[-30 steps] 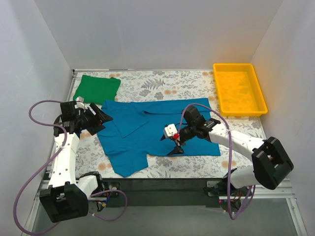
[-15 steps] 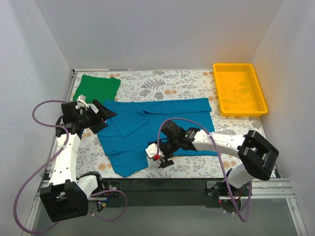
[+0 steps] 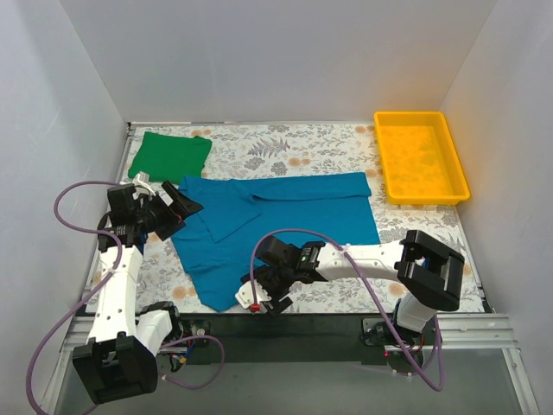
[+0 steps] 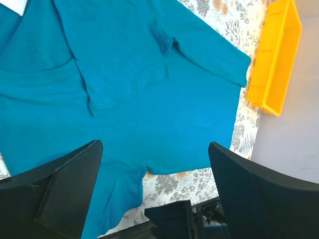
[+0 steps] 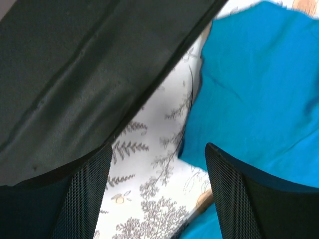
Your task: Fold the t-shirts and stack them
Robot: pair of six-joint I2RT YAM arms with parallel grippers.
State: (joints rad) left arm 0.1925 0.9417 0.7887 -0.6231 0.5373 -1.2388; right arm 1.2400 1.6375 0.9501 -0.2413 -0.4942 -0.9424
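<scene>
The teal-blue t-shirt lies spread across the middle of the table, its left part folded over onto the body. The bright green t-shirt sits folded at the back left. My left gripper hangs open high above the teal shirt's left edge. In the left wrist view its jaws frame the teal cloth with nothing between them. Low at the near edge, my right gripper stands open beside the shirt's lower left flap. Its wrist view shows the jaws over bare floral cloth, with teal cloth to the right.
A yellow plastic tray stands at the back right, also in the left wrist view. The floral tablecloth covers the table. The dark front edge runs right beside my right gripper. White walls close in three sides.
My right arm has swept left and toward the near edge, from over the shirt's middle to its lower left flap. My left gripper has opened wider and barely shifted.
</scene>
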